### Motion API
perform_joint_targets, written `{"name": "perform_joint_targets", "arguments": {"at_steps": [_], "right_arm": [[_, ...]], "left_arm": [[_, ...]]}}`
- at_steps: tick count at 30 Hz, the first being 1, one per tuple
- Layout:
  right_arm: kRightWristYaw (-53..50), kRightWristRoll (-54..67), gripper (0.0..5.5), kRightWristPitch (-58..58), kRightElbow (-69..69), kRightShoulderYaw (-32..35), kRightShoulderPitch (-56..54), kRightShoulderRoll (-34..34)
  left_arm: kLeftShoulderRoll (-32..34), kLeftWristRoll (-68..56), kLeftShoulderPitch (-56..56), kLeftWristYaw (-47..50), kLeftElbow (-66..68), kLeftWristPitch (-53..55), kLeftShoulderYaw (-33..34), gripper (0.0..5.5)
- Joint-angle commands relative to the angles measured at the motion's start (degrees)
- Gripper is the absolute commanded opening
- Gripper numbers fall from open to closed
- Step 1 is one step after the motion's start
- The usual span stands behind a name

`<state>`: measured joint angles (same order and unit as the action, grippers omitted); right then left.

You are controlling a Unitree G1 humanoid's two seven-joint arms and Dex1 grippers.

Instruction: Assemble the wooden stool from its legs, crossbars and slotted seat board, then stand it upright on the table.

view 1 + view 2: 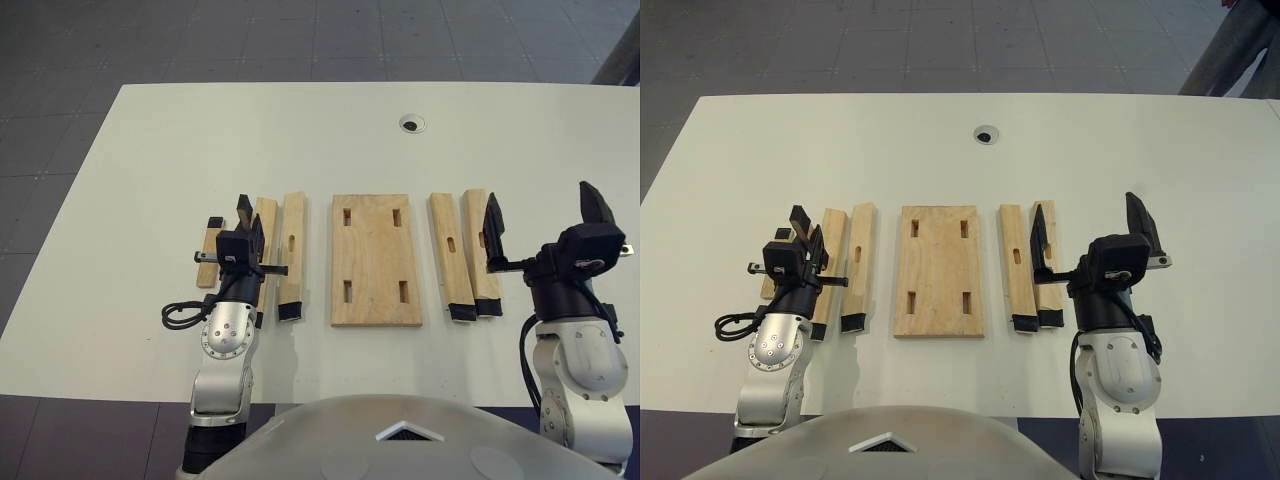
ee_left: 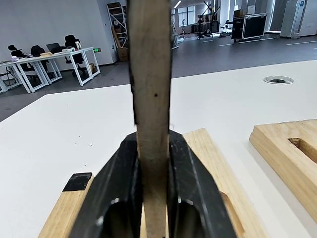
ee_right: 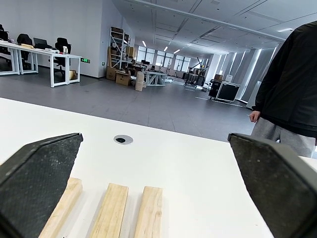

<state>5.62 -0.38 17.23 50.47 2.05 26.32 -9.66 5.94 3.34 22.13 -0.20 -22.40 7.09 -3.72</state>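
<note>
Nothing is joined yet; all parts but one lie flat on the tabletop (image 1: 150, 150). The slotted seat board (image 1: 375, 258) sits at frame centre; left legs (image 1: 291, 255) lie as a pair just left of it, right legs (image 1: 447, 255) as a pair just right of it; a short black-tipped piece (image 1: 209, 262) lies at far left.

The left claw (image 1: 249, 222), centre left, hangs above the left legs, pinching a thin wooden strip (image 2: 151, 74) on edge, likely a crossbar. The right claw (image 1: 545, 215), centre right, is spread wide and empty; one finger (image 1: 493, 225) is over the outermost of the right legs.

Risks, as judged:
- The strip looks held near one end; a push into a leg slot may pivot it in the pads, or skew it so it jams.
- The legs are loose; a push may slide a leg rather than seat the strip.
- The gap between the right legs is narrow; a descending finger may nudge both or drag the neighbour.
</note>
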Motion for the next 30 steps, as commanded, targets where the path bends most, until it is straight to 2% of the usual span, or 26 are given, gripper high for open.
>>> {"name": "perform_joint_targets", "arguments": {"at_steps": [1,6,13,30], "right_arm": [[-0.01,0.12,5.5,1.46,1.74,0.3,-1.01,0.06],[0.04,0.1,5.5,1.47,1.8,0.43,-1.06,-0.04],[-0.04,-0.16,5.5,1.35,1.6,0.29,-1.05,0.0],[0.07,-0.46,5.5,1.3,1.13,-0.21,-1.05,-0.02]], "left_arm": [[-0.12,-5.13,6.27,-3.61,8.09,24.41,1.32,0.42],[-0.88,-7.8,5.7,-3.01,5.67,26.42,2.01,0.42],[-1.43,-7.35,-0.53,-0.65,-4.22,17.7,2.03,0.42],[-2.15,-2.39,-1.63,1.26,-7.04,11.49,2.71,0.42]]}}
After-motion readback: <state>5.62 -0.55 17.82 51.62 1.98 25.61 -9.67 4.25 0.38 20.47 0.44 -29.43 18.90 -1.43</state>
